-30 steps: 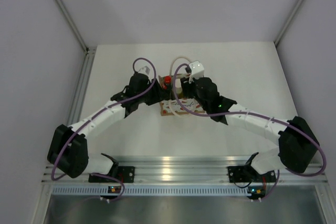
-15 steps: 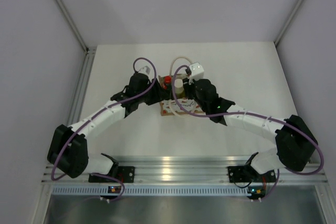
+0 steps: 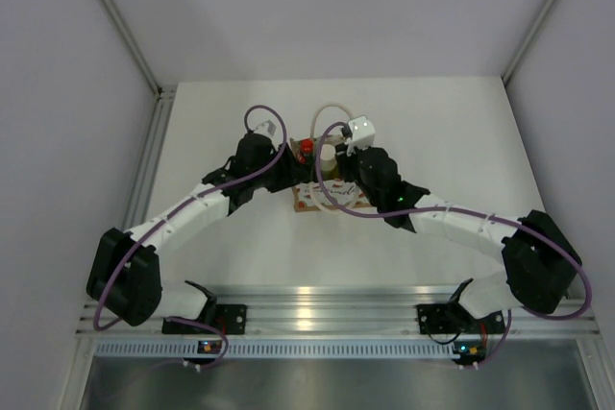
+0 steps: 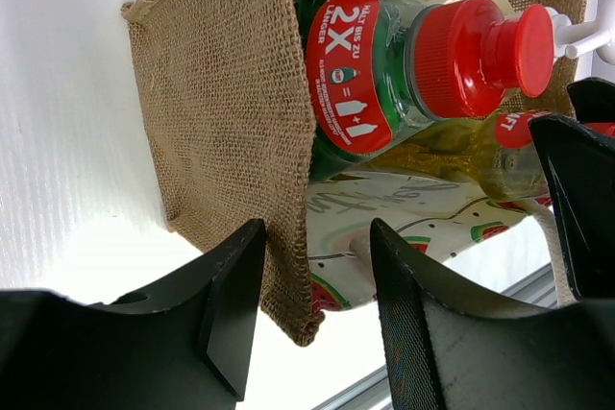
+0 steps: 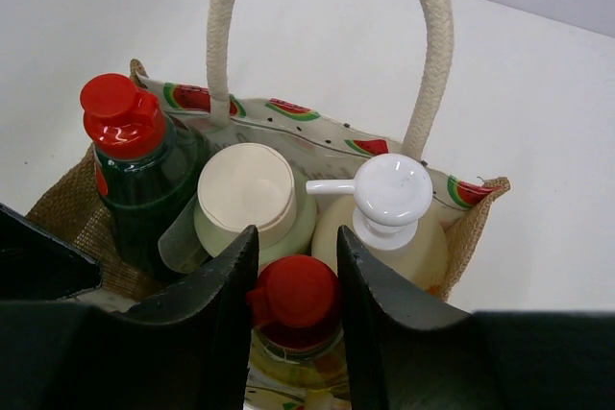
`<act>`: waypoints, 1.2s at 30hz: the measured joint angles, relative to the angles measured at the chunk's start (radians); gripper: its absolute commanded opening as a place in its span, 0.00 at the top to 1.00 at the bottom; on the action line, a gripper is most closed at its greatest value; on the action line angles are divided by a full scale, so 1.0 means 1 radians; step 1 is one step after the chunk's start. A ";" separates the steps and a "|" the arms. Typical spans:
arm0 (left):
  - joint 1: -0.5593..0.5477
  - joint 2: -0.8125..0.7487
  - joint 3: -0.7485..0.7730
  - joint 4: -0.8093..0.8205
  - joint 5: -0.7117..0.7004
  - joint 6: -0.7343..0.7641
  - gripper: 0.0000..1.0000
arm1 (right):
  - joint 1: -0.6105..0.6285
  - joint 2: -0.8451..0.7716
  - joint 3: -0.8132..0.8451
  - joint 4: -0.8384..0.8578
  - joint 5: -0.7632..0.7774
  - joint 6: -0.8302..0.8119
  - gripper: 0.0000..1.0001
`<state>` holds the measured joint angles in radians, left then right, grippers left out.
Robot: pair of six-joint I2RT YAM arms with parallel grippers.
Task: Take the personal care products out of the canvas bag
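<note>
The canvas bag (image 5: 476, 223) stands at mid table (image 3: 312, 201) with all four bottles in it. The right wrist view shows the dark green bottle (image 5: 144, 199), the pale green bottle with white cap (image 5: 245, 191), the peach pump bottle (image 5: 389, 189) and the yellow-green bottle's red cap (image 5: 296, 293). My right gripper (image 5: 298, 232) is over the bag's mouth, jaws closed against both sides of that red cap. My left gripper (image 4: 312, 304) is open, its fingers astride the bag's burlap side wall (image 4: 221, 93). The dark green bottle (image 4: 384, 74) lies beyond it.
The bag's cream loop handles (image 5: 428, 55) rise just beyond my right fingers. White walls enclose the table on the left, back and right. A metal rail (image 3: 336, 309) runs along the near edge by the arm bases.
My right arm has held almost still over the bag. The left arm and the bag have stayed in place.
</note>
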<state>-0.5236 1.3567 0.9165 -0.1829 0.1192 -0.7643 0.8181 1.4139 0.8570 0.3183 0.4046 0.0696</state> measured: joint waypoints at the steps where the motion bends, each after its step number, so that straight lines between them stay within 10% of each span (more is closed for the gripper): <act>1: 0.000 0.000 0.000 0.000 0.001 0.001 0.48 | 0.000 0.000 0.000 0.000 0.000 -0.001 1.00; 29: 0.000 -0.006 0.000 0.000 0.020 0.033 0.44 | 0.000 -0.005 0.056 -0.086 -0.013 -0.024 1.00; 36: 0.000 -0.006 0.000 0.000 0.027 0.037 0.29 | 0.000 -0.005 0.101 -0.111 -0.019 -0.034 1.00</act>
<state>-0.5236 1.3506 0.9165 -0.1829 0.1459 -0.7277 0.8181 1.4094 0.9581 0.2073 0.3851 0.0357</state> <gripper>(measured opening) 0.656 0.338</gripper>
